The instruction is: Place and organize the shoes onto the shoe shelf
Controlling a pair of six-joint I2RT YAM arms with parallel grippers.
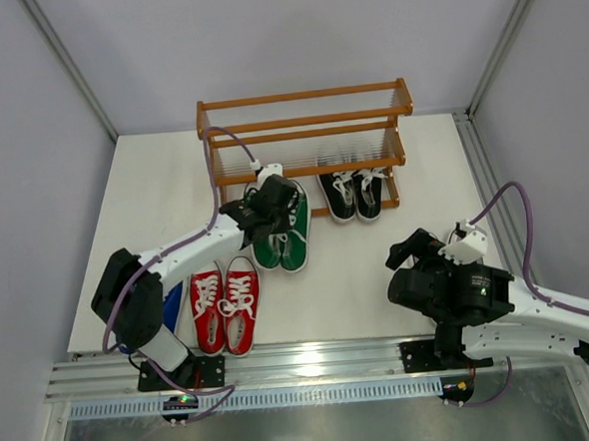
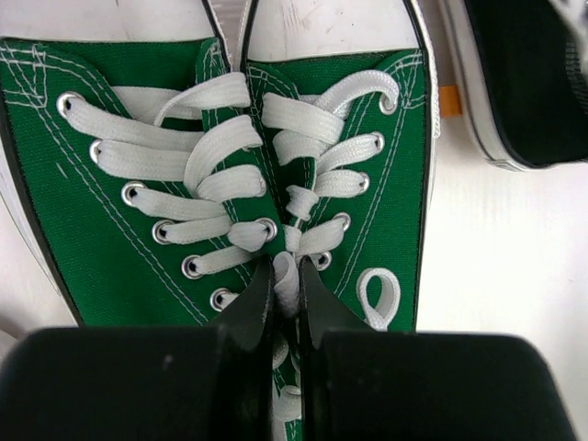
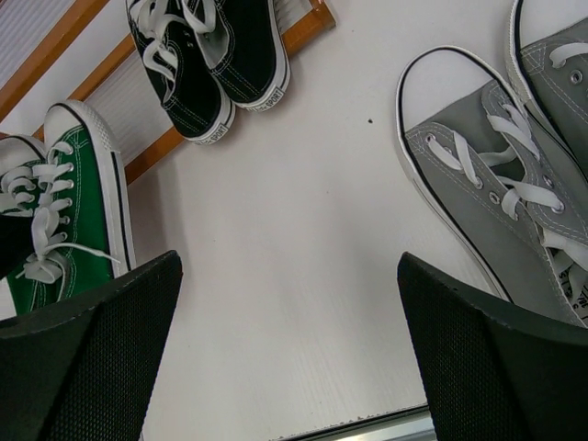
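The shoes lie in several places.

- **Green pair** (image 1: 294, 242): sits just in front of the left half of the shoe shelf (image 1: 302, 96), toes toward it, with the two shoes pressed side by side. It cannot be told whether the pair rests on the table (image 1: 378, 275) or is lifted off it.
- **Left gripper** (image 2: 286, 299): its jaws are pinched almost together over the seam where the two green shoes meet. A strip of white lace (image 2: 287, 276) is caught between the tips.
- **Black pair** (image 1: 353, 195): on the lowest tier at the right, heels out over the front rail, just beside the green pair.
- **Red pair** (image 1: 225, 307): on the table near the left arm's base, well apart from the shelf.
- **Blue shoe** (image 1: 173, 306): just left of the red pair, mostly hidden behind the left arm.
- **Grey pair** (image 3: 496, 193): seen only by the right wrist camera, on the table close to the right-hand finger.
- **Right gripper** (image 3: 294, 367): jaws spread wide with nothing between them, hanging above bare table between the green shoes and the grey ones.
- **Upper tiers of the shelf:** no shoes on them.
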